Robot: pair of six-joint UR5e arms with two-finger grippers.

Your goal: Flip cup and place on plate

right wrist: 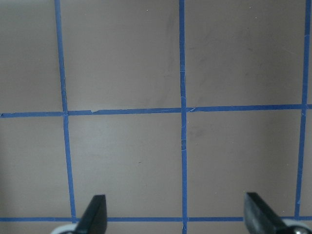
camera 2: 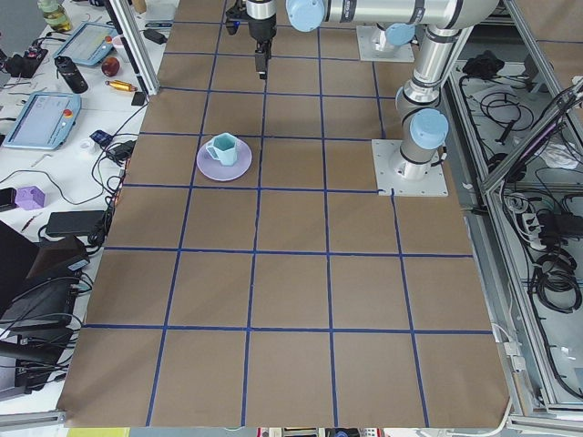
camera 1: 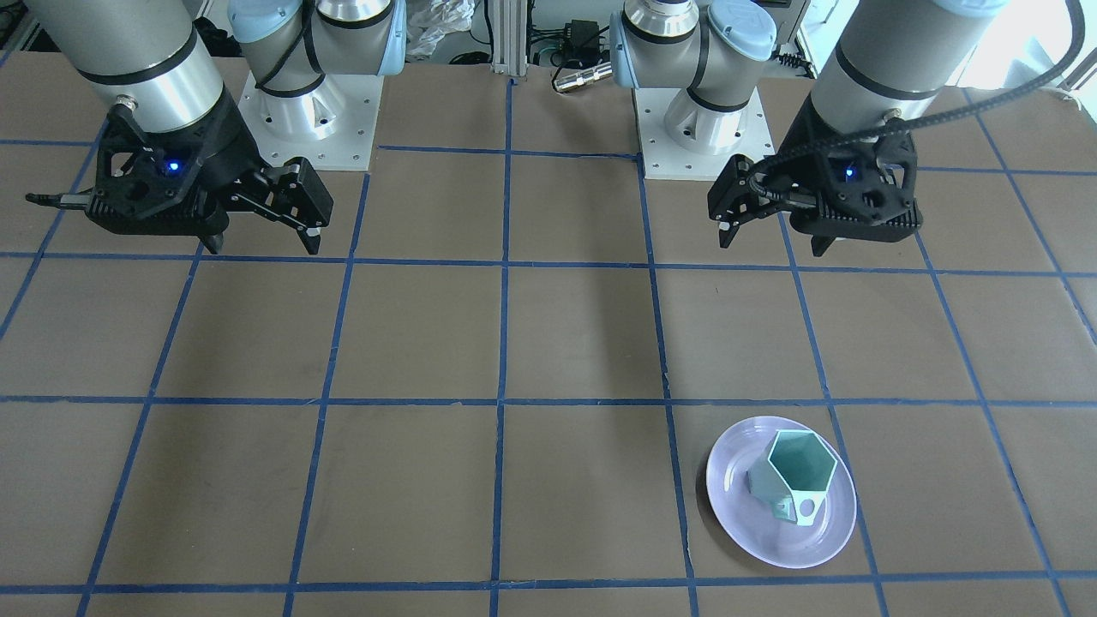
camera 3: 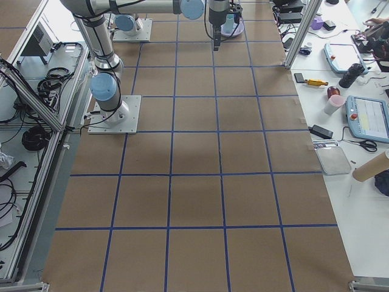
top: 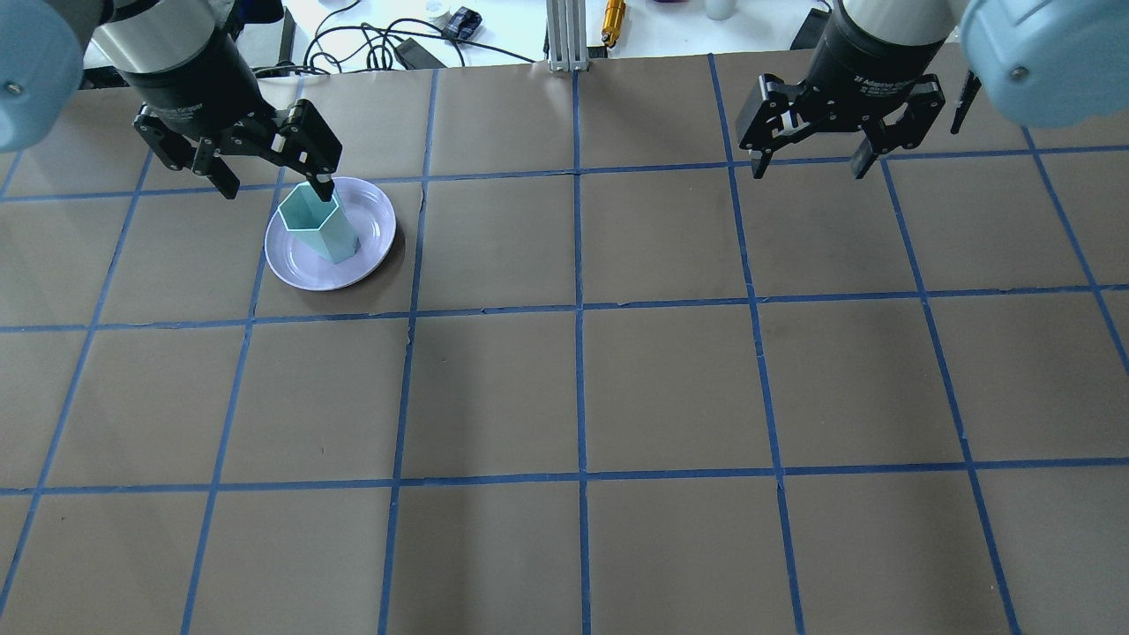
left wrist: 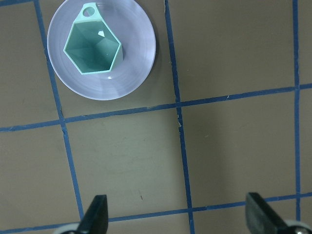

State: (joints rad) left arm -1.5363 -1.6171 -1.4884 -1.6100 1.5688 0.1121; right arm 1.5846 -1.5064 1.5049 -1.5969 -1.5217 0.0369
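My left gripper (top: pixel 275 179): fingers apart, empty, clear of cup (top: pixel 317 225); right gripper (top: pixel 808 168) likewise apart. Cup upright on plate (top: pixel 304 269). Risk: my low pass clips rim, tips cup off.

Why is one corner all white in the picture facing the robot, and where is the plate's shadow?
Front-facing view: strong light washes out the top right corner. Overhead view: the round pale lavender plate throws a dark shadow along its right edge.

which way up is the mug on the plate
Upright, mouth up: the mint-green mug shows its hollow hexagonal inside to the left wrist view, standing on the lavender plate.
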